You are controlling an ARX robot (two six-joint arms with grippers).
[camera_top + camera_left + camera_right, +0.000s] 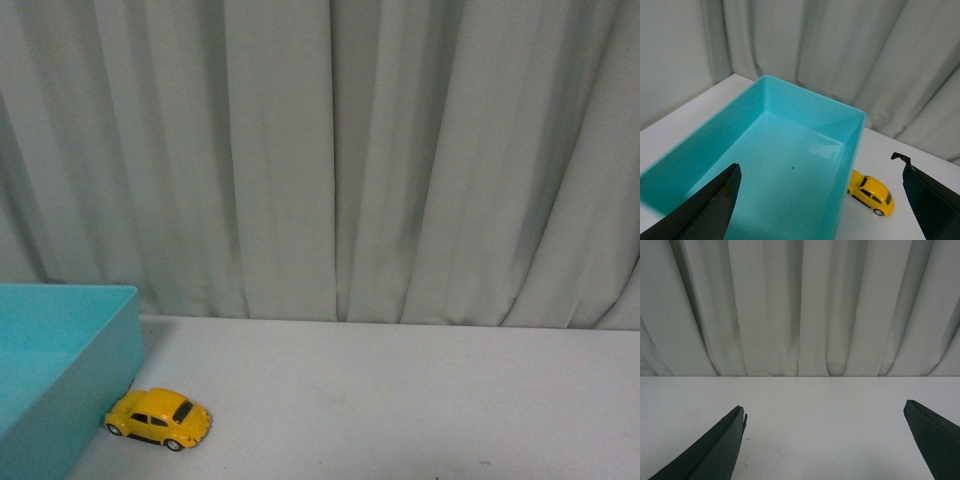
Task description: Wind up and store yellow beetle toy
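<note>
Left wrist view, left pincer point(816, 160) gaping over box point(805, 107), right pincer point(825, 406) gaping, yellow beetle toy point(871, 192) perhaps touching box.

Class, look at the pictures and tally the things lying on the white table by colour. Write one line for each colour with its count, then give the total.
Yellow: 1, the yellow beetle toy
Turquoise: 1, the open box
Total: 2
</note>
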